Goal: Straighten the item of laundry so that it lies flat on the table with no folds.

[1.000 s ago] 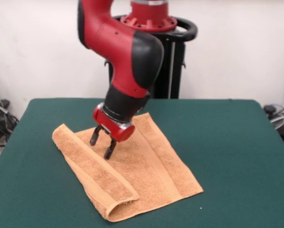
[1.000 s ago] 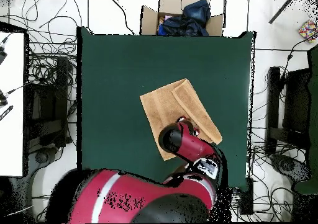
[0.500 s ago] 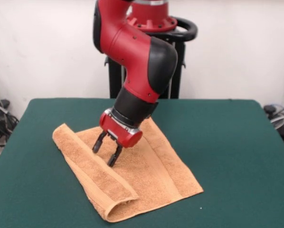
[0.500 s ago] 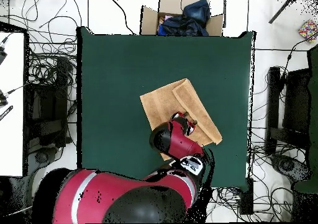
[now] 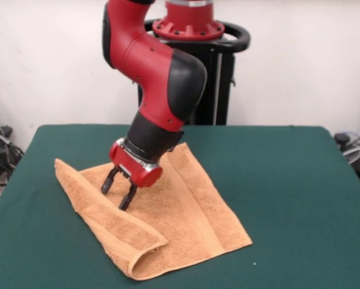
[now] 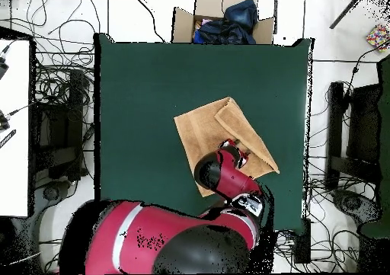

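Towel [image 5: 168, 223] job, starting at the claw: the gripper [image 5: 119, 192] is tipped down over the middle-left of the cloth with its two black fingers [image 5: 129, 197] spread apart and nothing between them, so it's released, tips down at the terry or just about touching it. Right beside the claw, on the picture's left in the front view, is the flap [image 5: 108, 220] that's doubled over onto the rest of the towel. That fold runs long, from the far-left corner down to the rolled-up near corner, and the claw sits just inside its inner edge. So I'd say the next move hinges on that: the flap has to go outward, away from the claw and across its long axis, toward the bare green table [image 5: 300, 198]. Plenty of felt all round to spread onto.
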`<state>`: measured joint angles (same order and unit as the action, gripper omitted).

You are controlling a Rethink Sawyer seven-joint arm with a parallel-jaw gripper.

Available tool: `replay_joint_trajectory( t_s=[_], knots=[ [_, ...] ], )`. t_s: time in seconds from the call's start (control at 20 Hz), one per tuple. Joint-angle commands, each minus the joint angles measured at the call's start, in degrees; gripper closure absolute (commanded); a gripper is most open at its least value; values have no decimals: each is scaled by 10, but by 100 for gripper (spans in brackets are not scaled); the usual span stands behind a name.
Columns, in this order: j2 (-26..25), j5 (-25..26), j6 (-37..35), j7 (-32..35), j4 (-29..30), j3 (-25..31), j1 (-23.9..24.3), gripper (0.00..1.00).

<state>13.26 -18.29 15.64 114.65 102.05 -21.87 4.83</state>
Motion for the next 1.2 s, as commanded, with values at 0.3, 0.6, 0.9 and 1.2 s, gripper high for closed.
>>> replay_joint_trajectory(
  t_s=[0.3,0.6,0.9,1.2],
  knots=[
    [-17,12,42,135,21,78,32,0],
    [-38,-44,85,137,10,28,-13,0],
    [-63,-104,146,132,5,-16,-54,0],
    [-65,-125,164,126,15,-21,-62,0]
  ],
)
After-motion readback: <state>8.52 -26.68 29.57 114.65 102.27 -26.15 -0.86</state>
